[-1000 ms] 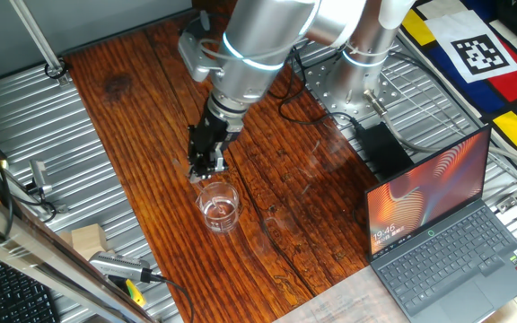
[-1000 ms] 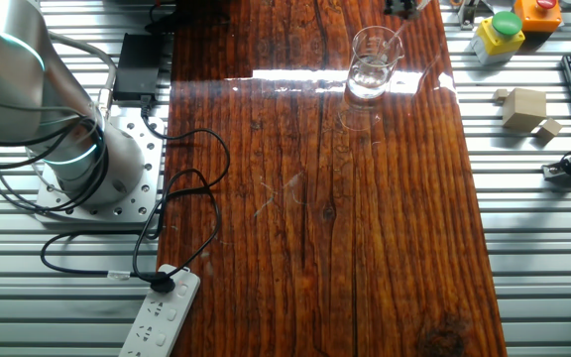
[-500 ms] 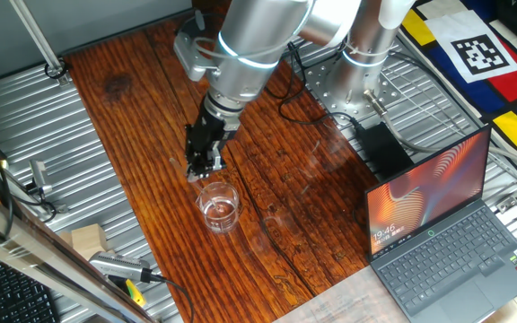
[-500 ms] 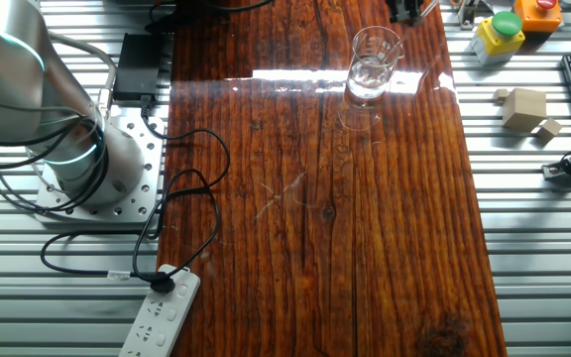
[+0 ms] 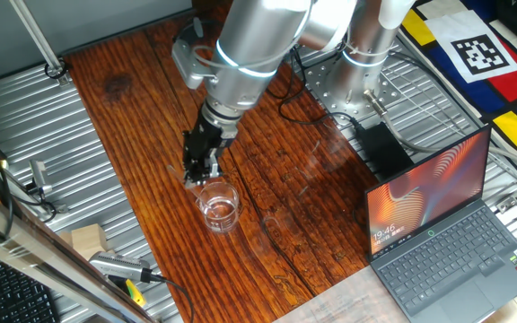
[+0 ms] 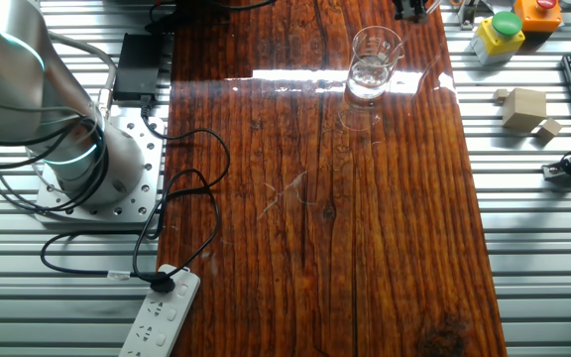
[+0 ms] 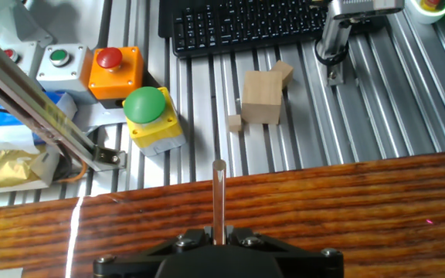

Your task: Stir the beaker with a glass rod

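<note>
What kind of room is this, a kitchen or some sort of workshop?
Most likely a robotics lab bench, not a kitchen. A metal robot arm is bolted beside a wooden table, with an open laptop and push-button boxes on slotted metal framing.

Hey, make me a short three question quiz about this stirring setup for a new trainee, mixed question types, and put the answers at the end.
1. True or false: the beaker stands upright on the wooden table.
2. Multiple choice: in the hand view, what sticks out from between the jaws of the gripper? A) a black cable B) the glass rod C) a wooden block
3. Fill in: in the hand view, the button on the yellow box is coloured ____.

Key: 1 true; 2 B; 3 green
</note>
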`<move>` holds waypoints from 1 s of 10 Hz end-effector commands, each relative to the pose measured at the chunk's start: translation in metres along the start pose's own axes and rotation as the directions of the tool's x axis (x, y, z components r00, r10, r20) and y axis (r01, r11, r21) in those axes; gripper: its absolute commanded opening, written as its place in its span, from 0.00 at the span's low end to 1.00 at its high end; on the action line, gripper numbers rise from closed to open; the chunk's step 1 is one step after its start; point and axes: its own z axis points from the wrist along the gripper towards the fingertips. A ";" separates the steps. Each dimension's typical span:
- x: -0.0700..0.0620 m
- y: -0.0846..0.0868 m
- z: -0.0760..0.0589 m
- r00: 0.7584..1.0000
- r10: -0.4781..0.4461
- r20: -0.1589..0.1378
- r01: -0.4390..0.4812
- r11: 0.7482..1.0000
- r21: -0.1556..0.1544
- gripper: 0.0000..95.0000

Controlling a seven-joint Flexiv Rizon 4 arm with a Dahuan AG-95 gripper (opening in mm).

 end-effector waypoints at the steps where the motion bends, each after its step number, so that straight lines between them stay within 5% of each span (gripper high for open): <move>1: 0.001 0.005 -0.001 1.000 0.019 0.003 -0.019 1.000 0.002 0.00; 10: 0.013 -0.004 -0.010 1.000 0.015 -0.012 -0.015 1.000 -0.005 0.00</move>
